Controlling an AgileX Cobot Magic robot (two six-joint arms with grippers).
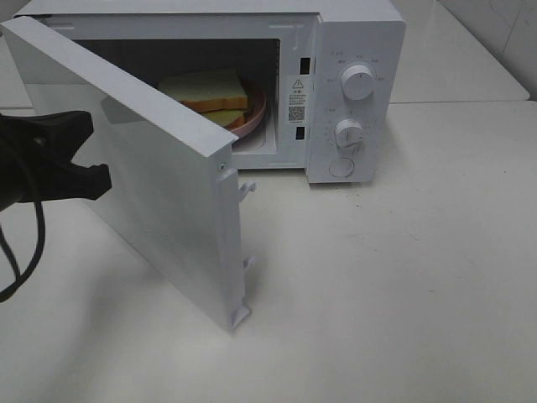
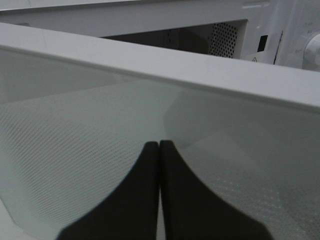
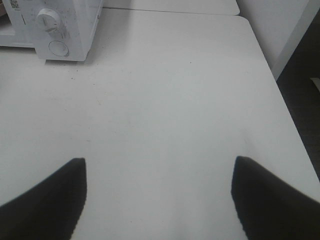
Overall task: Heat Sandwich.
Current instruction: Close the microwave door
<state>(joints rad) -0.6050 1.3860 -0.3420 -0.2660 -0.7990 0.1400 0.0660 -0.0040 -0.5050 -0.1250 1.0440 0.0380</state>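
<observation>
The sandwich, white bread with tan crust, lies on a pink plate inside the white microwave. The microwave's door stands swung out toward the front left. My left gripper is at the door's outer face, and in the left wrist view its black fingers are shut together with their tips against the door glass. Out of the high view, my right gripper is open over bare table, holding nothing, with the microwave's knobs far ahead of it.
Two white knobs and a round button sit on the microwave's right panel. Latch hooks stick out from the door's free edge. The white table stretches to the front and right. Its right edge drops to a dark floor.
</observation>
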